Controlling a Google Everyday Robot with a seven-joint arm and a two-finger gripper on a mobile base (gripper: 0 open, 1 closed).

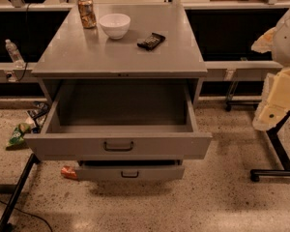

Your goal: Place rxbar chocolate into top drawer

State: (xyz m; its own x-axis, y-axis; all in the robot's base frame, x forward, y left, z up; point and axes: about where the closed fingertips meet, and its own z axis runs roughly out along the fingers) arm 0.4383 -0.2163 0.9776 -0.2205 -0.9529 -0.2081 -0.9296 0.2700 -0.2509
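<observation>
One view is all I have from here, and it looks down on a grey cabinet with the top drawer [150,146] pulled well out toward me. I take that drawer as my reference. Its inside is bare grey metal, and a dark bar handle [118,146] sits centred on its front.

Directly above the top drawer lies the cabinet's flat surface [87,57]. The rxbar chocolate [151,41] lies flat on it, behind the drawer's opening and a little right of the drawer's handle line, turned at an angle. It is not in the drawer. A white bowl [115,25] stands upright further back, roughly in line with the drawer's handle. An orange-patterned can [87,12] stands upright at the back, over the drawer's left half.

Just under the top drawer, a shallower lower drawer [150,172] is pulled out only slightly and shows its own smaller handle [130,174].

The tool [270,105] hangs well to the right of the top drawer, at about the height of the drawer's opening, as a cream-coloured shape near the edge of my view. It is apart from the cabinet and touches nothing I can see. I cannot tell whether it is spread or pressed together.

On the floor left of the top drawer lies a green bag [17,134], and an orange packet [68,172] shows below the drawer's left corner. A water bottle [13,53] stands on a ledge far to the drawer's left.
</observation>
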